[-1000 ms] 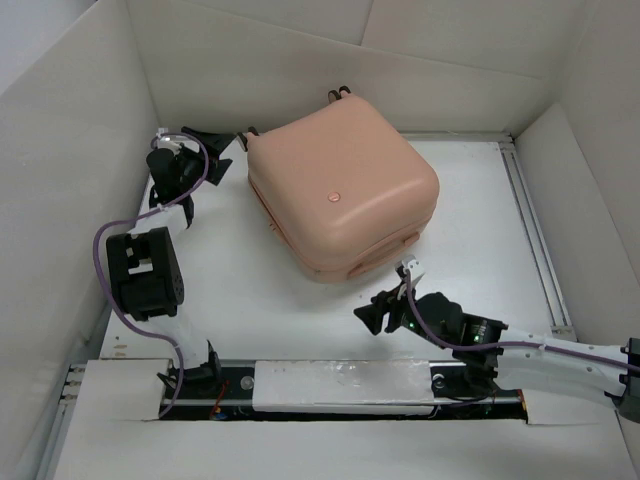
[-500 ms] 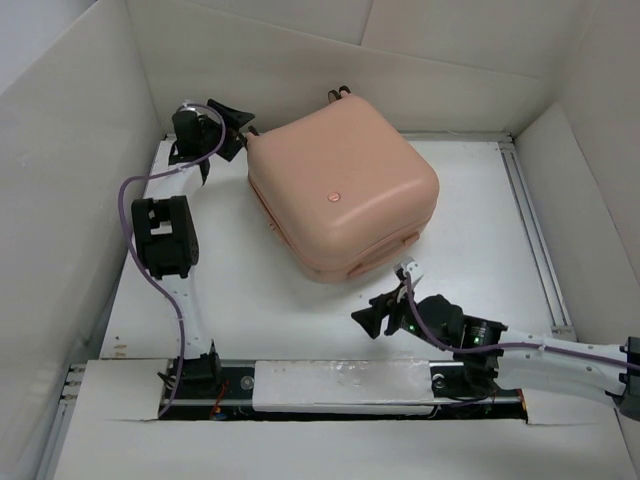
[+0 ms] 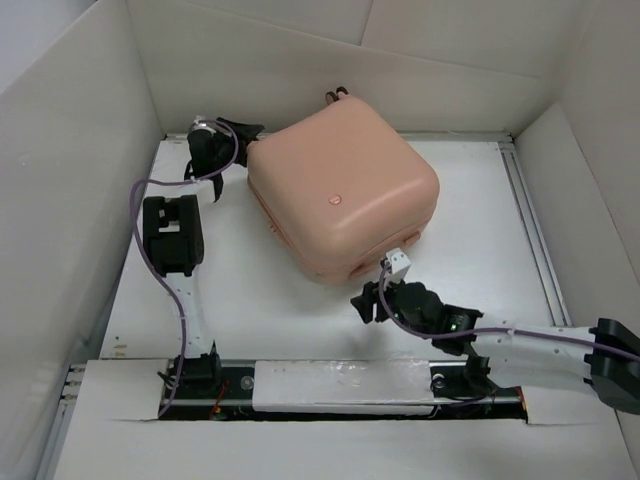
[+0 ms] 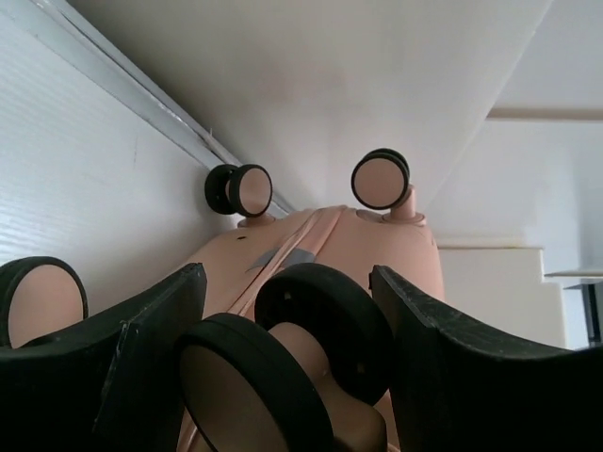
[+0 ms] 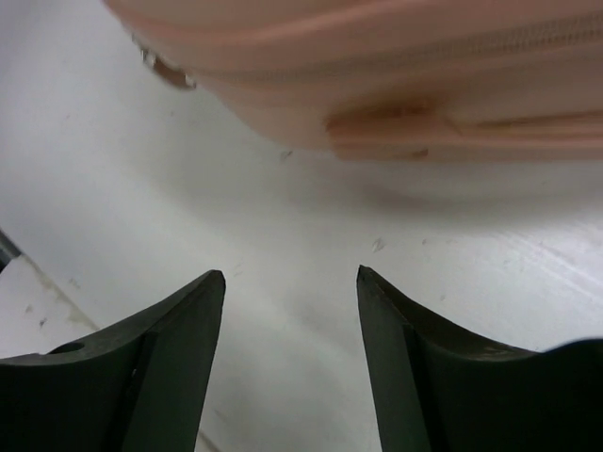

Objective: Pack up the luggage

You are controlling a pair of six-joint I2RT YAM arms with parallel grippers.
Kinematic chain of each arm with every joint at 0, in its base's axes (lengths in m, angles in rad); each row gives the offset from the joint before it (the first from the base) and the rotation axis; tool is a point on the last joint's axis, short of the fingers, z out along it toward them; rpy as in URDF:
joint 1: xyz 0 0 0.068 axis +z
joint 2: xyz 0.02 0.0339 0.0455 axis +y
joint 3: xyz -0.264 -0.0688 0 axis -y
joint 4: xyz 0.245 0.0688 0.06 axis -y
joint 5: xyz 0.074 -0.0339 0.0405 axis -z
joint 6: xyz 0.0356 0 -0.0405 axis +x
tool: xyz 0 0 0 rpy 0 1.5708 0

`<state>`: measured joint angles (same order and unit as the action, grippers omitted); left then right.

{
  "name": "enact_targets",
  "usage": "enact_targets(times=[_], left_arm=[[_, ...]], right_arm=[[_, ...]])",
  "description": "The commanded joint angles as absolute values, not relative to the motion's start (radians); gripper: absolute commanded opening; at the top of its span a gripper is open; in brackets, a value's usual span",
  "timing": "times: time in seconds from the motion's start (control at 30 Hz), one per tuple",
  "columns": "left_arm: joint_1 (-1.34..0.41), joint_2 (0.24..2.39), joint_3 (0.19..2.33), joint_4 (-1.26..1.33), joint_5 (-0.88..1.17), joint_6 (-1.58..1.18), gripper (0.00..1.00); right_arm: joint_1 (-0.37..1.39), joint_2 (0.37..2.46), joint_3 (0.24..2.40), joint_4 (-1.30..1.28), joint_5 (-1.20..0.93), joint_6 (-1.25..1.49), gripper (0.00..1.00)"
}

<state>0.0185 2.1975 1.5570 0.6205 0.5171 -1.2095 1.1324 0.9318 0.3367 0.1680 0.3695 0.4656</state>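
The luggage (image 3: 340,195) lies flat and closed on the counter (image 3: 470,220) with nothing loose around it, so the filling and shutting look done. What is left is probably moving or standing it up. At its far-left corner the left hand (image 3: 243,133) straddles a caster wheel (image 4: 325,315), though I cannot tell whether it is clamped. The right hand (image 3: 366,303) waits apart and empty just off its near edge.

The luggage (image 5: 377,56) is blurred, cropped by the top edge.

closed peach-pink hard-shell luggage (image 3: 340,195), lying flat, turned diagonally, wheeled end facing far left
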Motion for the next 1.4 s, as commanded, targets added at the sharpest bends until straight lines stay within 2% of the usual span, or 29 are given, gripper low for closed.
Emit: enact_targets(times=[0.0,0.07,0.23,0.33,0.4,0.5,0.63,0.73,0.77,0.8,0.83,0.93,0.97,1.0,1.13,1.23,1.37], left_arm=[[0.037,2.057,1.415,0.747,0.563,-1.230,0.00],[0.072,1.937,1.330,0.738,0.551,-1.200,0.00],[0.143,1.631,0.956,0.704,0.514,-1.111,0.00],[0.163,1.403,0.750,0.680,0.514,-1.086,0.00],[0.163,1.242,0.698,0.576,0.493,-1.020,0.00],[0.176,1.091,0.635,0.429,0.479,-0.933,0.00],[0.176,0.864,0.624,0.238,0.434,-0.836,0.00],[0.176,0.799,0.597,0.158,0.403,-0.815,0.00],[0.176,0.766,0.569,0.158,0.393,-0.805,0.00],[0.176,0.750,0.552,0.146,0.393,-0.805,0.00],[0.176,0.738,0.536,0.146,0.382,-0.805,0.00],[0.176,0.713,0.494,0.146,0.373,-0.805,0.00],[0.176,0.713,0.480,0.155,0.364,-0.805,0.00],[0.176,0.713,0.471,0.155,0.364,-0.805,0.00],[0.176,0.713,0.413,0.219,0.364,-0.831,0.00],[0.176,0.725,0.391,0.248,0.364,-0.842,0.00],[0.176,0.735,0.381,0.270,0.387,-0.842,0.00]], right_arm=[[1.068,0.992,0.417,0.307,0.333,0.378,0.63],[0.973,1.038,0.469,0.333,0.237,0.345,0.61],[0.807,1.187,0.618,0.333,0.091,0.233,0.61],[0.701,1.259,0.757,0.278,-0.009,0.210,0.66],[0.675,1.270,0.828,0.214,-0.020,0.210,0.68],[0.675,1.185,0.801,0.126,0.026,0.210,0.69],[0.718,0.964,0.579,0.115,0.037,0.282,0.71],[0.779,0.847,0.467,0.169,0.063,0.325,0.50],[0.791,0.833,0.415,0.196,0.084,0.325,0.31],[0.804,0.824,0.401,0.196,0.106,0.325,0.22],[0.813,0.812,0.391,0.196,0.127,0.325,0.18],[0.813,0.802,0.377,0.196,0.167,0.279,0.24],[0.799,0.802,0.377,0.196,0.167,0.264,0.30],[0.783,0.816,0.396,0.196,0.157,0.246,0.43],[0.706,0.857,0.426,0.196,0.196,0.184,0.58],[0.634,0.890,0.436,0.241,0.125,0.166,0.60],[0.548,1.007,0.462,0.305,0.017,0.115,0.53]])
